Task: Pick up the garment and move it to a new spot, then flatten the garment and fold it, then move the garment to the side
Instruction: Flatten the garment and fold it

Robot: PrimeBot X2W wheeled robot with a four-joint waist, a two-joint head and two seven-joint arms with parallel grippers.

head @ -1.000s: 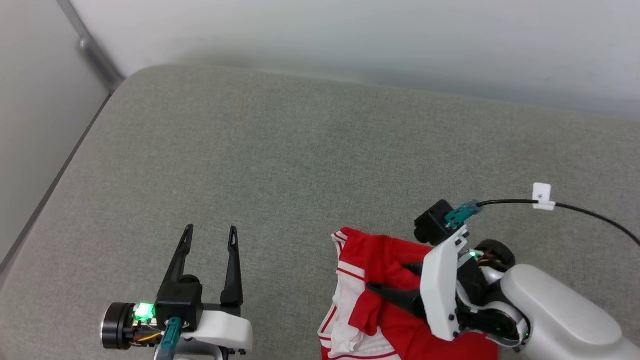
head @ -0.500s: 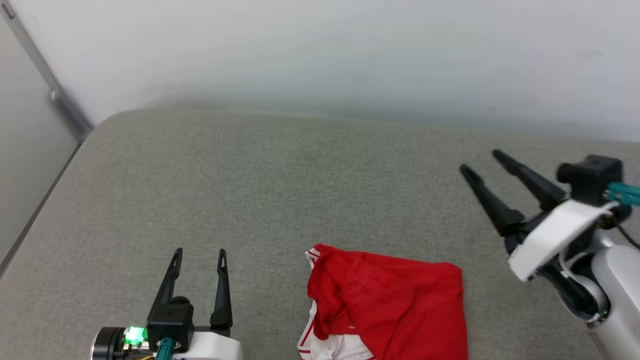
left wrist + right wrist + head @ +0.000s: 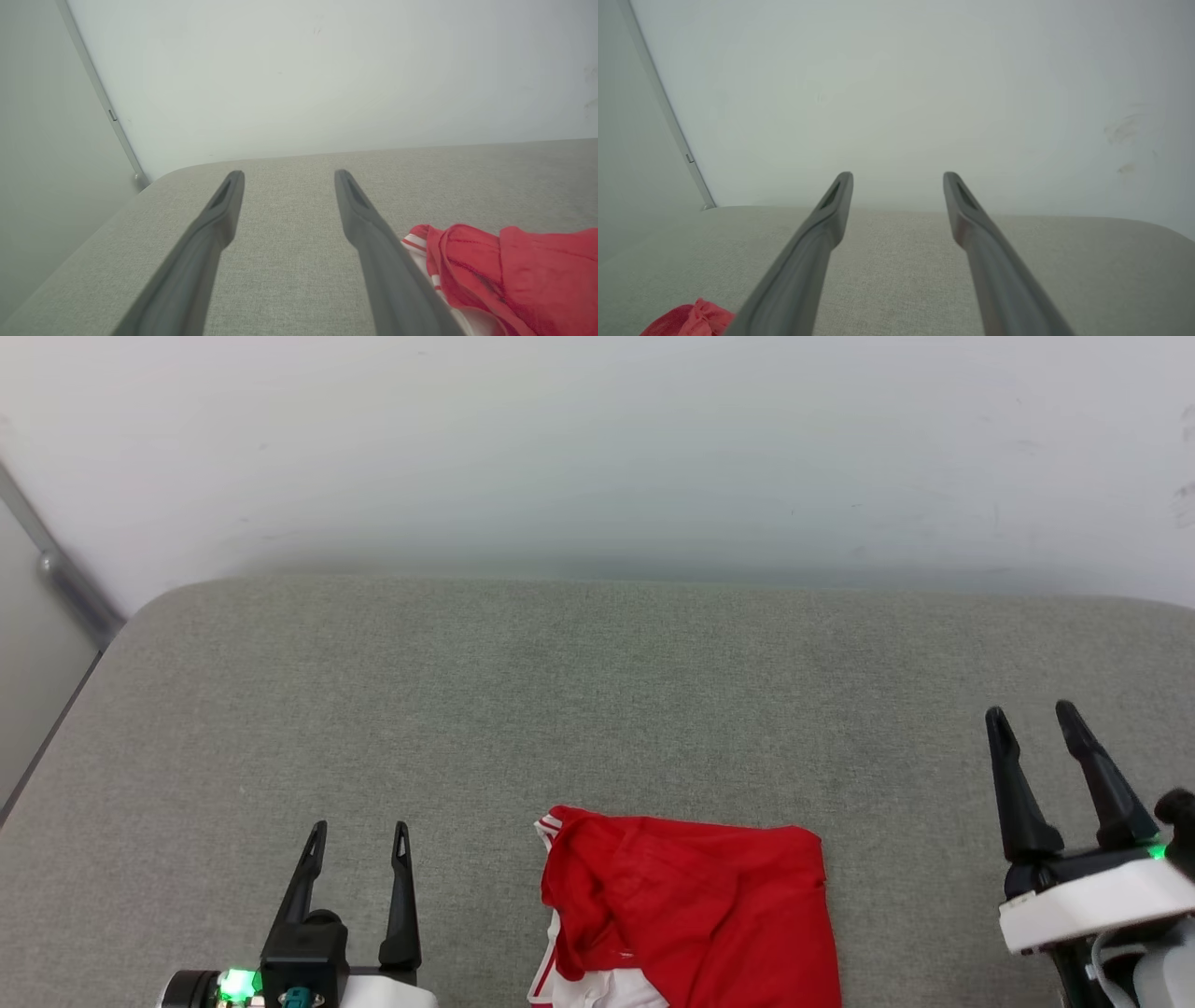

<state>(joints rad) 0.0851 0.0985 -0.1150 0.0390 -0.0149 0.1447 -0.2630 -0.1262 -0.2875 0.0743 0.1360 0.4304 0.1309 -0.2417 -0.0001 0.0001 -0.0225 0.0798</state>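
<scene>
The jaws of the left gripper (image 3: 360,826) are held apart, and the grey cushioned surface (image 3: 597,691) is seen through the gap in the left wrist view. The jaws of the right gripper (image 3: 1029,711) are likewise spread, with cushion and pale wall (image 3: 597,448) seen between them in the right wrist view. In the head view both pairs of dark fingers are pointed toward 12 o'clock, the left gripper being placed at 7 o'clock of the picture and the right at 4 o'clock.

The garment (image 3: 691,905) is laid on the cushioned surface at 6 o'clock of the head view, between the two grippers and touched by neither. It is found at 3 o'clock from the left gripper, near it, and at about 8 o'clock from the right gripper, farther off. It is bunched and creased, mostly red, with white cloth and striped trim shown along its 9 o'clock edge; its lower part is cut off by the picture's edge. A grey metal strip (image 3: 65,583) is seen against the wall at 10 o'clock.
</scene>
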